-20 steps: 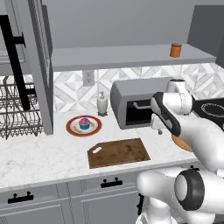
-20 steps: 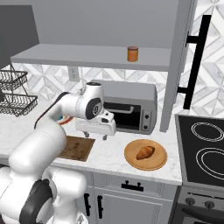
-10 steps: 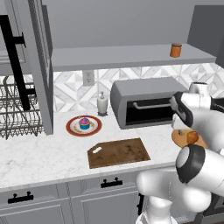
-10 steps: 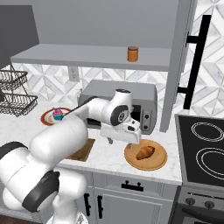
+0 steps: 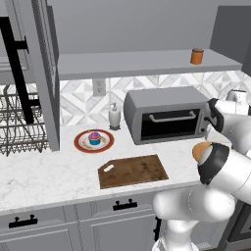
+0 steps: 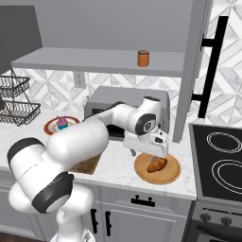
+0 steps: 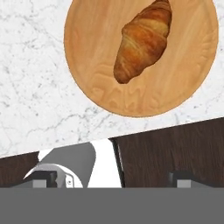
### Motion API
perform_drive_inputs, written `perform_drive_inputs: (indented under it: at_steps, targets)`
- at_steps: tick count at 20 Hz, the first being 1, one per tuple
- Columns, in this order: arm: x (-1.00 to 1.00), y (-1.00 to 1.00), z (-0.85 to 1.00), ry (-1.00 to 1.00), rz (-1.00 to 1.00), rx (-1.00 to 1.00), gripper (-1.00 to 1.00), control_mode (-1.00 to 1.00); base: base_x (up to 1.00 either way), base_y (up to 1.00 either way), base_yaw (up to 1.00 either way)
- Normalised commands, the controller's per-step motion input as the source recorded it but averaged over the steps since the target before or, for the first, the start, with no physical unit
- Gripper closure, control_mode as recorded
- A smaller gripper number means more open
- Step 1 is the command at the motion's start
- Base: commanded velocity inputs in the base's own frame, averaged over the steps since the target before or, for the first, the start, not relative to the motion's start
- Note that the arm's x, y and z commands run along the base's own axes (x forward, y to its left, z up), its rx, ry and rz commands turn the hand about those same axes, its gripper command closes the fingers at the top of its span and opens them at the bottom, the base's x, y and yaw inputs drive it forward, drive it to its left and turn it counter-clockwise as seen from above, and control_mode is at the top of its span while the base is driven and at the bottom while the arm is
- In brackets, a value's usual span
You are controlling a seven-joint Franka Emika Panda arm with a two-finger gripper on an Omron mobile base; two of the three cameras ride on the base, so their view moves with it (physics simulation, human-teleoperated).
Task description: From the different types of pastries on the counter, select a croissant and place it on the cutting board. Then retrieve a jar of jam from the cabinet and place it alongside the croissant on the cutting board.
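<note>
the tool [image 6: 152, 158] hangs over the round wooden plate [image 6: 170, 173], its fingers spread wide and holding nothing. the croissant [image 7: 143, 40] lies on that plate on the tabletop [image 7: 39, 87], near the front edge beside the stove [image 6: 222, 163]. the cutting board [image 5: 132, 170] sits bare in front of the toaster oven [image 5: 164, 119]. the cupcake [image 5: 94, 138] rests on a red-rimmed plate [image 5: 81, 145]. the jam jar [image 6: 143, 58] stands on the cabinet shelf [image 6: 85, 61]
</note>
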Motion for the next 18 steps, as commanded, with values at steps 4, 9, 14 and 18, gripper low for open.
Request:
perform_drive_inputs:
  at_steps: [4, 9, 14, 18]
  targets:
    - [0.10, -0.20, -0.22, 0.00, 0.00, 0.00, -1.00, -1.00, 0.00, 0.00, 0.00]
    - [0.25, -0.10, -0.17, 0.00, 0.00, 0.00, -1.00, -1.00, 0.00, 0.00, 0.00]
    - [0.08, 0.00, -0.18, 0.00, 0.00, 0.00, -1.00, -1.00, 0.00, 0.00, 0.00]
    - [0.00, -0.16, -0.23, 0.00, 0.00, 0.00, -1.00, -1.00, 0.00, 0.00, 0.00]
